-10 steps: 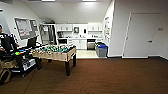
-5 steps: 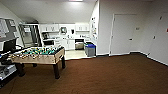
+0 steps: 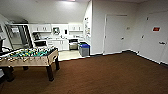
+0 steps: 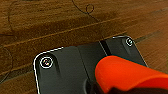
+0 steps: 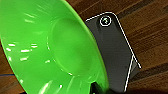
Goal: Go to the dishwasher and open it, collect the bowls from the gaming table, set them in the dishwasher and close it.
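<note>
Far back in the kitchen nook, the steel-fronted dishwasher (image 3: 73, 46) sits under the counter, too small to tell whether it is open. In the right wrist view the bright green bowl (image 5: 45, 42) hangs tilted above the brown carpet, with my right gripper shut on its rim at the near edge. In the left wrist view an orange rounded thing (image 4: 125, 73), perhaps a bowl, is carried close to the camera over the carpet. The pale yellow gaming table is in view at left.
A table-football table (image 3: 30, 56) with a green field stands on the carpet at left. A grey bin with a blue lid (image 3: 84, 49) stands at the kitchen's entrance. White doors (image 3: 113, 33) line the right walls. Open brown carpet (image 3: 107, 75) lies ahead.
The whole head view has shifted as I drive and turn. The table-football table now sits further left and larger, and the kitchen looks nearer.
</note>
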